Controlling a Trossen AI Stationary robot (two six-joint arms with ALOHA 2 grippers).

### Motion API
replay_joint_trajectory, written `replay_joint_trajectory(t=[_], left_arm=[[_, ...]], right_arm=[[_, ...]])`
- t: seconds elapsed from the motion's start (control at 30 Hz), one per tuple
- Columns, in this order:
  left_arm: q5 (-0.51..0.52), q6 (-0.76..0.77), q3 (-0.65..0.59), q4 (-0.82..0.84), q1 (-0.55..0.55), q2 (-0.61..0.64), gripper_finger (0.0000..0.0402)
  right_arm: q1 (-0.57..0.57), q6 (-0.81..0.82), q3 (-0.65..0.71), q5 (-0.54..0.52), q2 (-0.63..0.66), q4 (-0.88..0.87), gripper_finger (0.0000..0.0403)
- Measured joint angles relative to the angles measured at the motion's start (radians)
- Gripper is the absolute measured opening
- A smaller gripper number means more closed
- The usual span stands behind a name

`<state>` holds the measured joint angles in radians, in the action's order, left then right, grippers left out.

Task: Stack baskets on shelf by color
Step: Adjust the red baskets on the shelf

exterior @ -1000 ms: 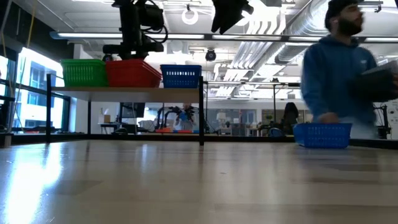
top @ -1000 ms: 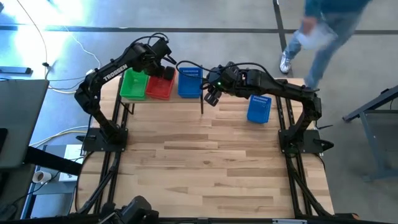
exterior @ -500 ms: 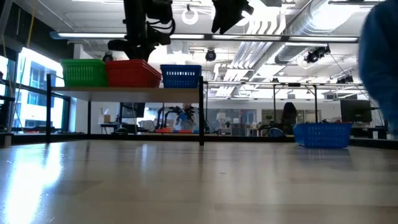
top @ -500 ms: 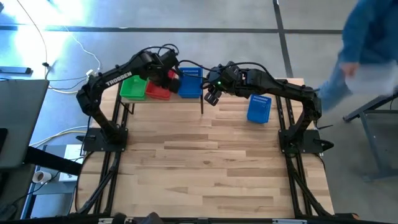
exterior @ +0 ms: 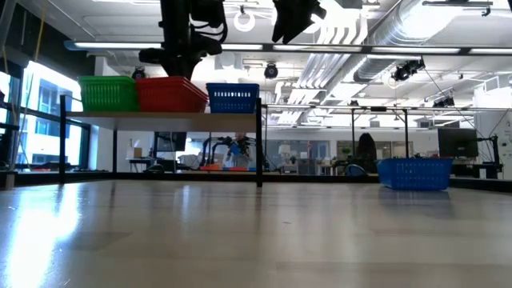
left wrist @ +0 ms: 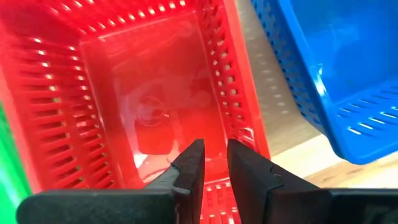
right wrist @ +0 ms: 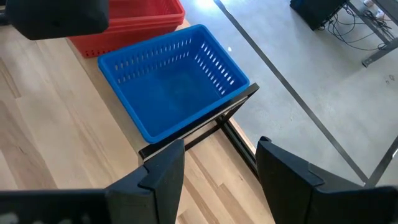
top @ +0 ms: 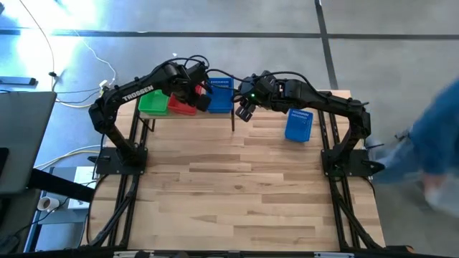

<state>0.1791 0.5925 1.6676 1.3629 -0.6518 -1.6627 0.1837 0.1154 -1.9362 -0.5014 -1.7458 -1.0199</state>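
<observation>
On the raised light wooden plank shelf (exterior: 160, 114) on black posts sit 3 plastic lattice-walled baskets in a row: a green basket (top: 153, 101), a red basket (left wrist: 143, 99) in the middle and a blue basket (right wrist: 174, 78) at the end, while a second blue lattice basket (top: 298, 125) lies apart on the wooden plank tabletop (top: 237, 186). The left gripper (left wrist: 209, 163) hangs over the red basket's near rim, its dark fingers drawn narrow with only a thin gap and nothing between them. The right gripper (right wrist: 214, 163) hovers just beside the shelf's end post, above the tabletop, its jaws partly open and empty.
</observation>
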Motion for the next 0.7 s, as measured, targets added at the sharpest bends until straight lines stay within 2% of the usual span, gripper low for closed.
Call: replay_joint_trajectory(t=[0.43,0.7], left_arm=[[-0.064,-0.002,0.000,-0.048,0.000,0.000,0.0062],[-0.056,-0.033,0.001,-0.052,0.000,0.000,0.0062]], right_arm=[[0.000,0.015,0.000,0.002,0.000,0.000,0.0183],[0.000,0.015,0.000,0.002,0.000,0.000,0.0183]])
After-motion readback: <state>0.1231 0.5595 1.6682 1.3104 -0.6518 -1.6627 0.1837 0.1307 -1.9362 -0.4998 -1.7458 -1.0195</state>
